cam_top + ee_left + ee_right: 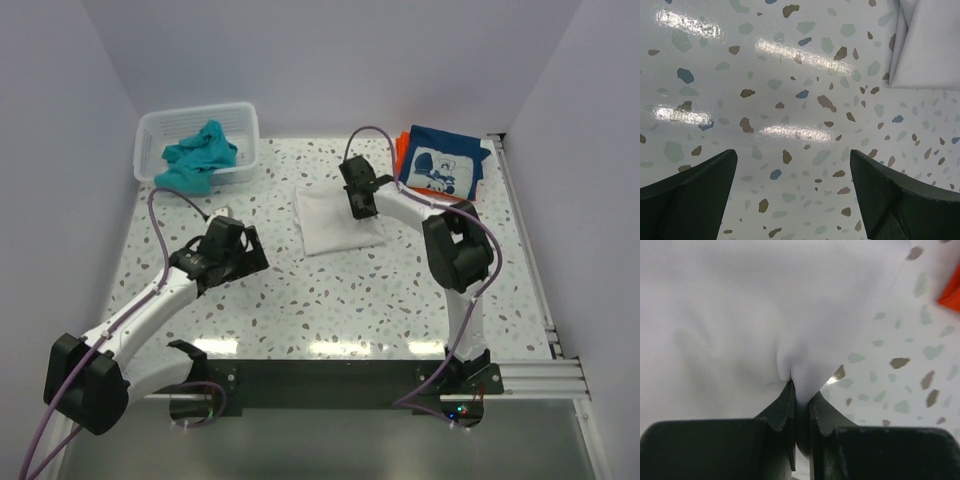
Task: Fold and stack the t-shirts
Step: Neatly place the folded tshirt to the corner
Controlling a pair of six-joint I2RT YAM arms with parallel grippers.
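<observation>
While the right gripper (801,390) pinches a pucker of the folded white t-shirt (740,315) near its right edge, mid-table, the bite looks shallow and may catch only 1 layer. Moving it well likely calls for a low, slow carry toward the navy t-shirt (445,165) lying on the orange t-shirt (403,150). The left gripper (792,185) hovers wide apart over the table (790,100) beside the shirt; the teal t-shirt (200,155) sits in the basket (245,112).

We note a white mesh basket (150,145) standing upright at the table's far left corner. The table (330,300) has a glossy white top flecked brown, grey-green and blue, with bright glare patches near its near edge. A metal rail (527,250) runs along its right edge.
</observation>
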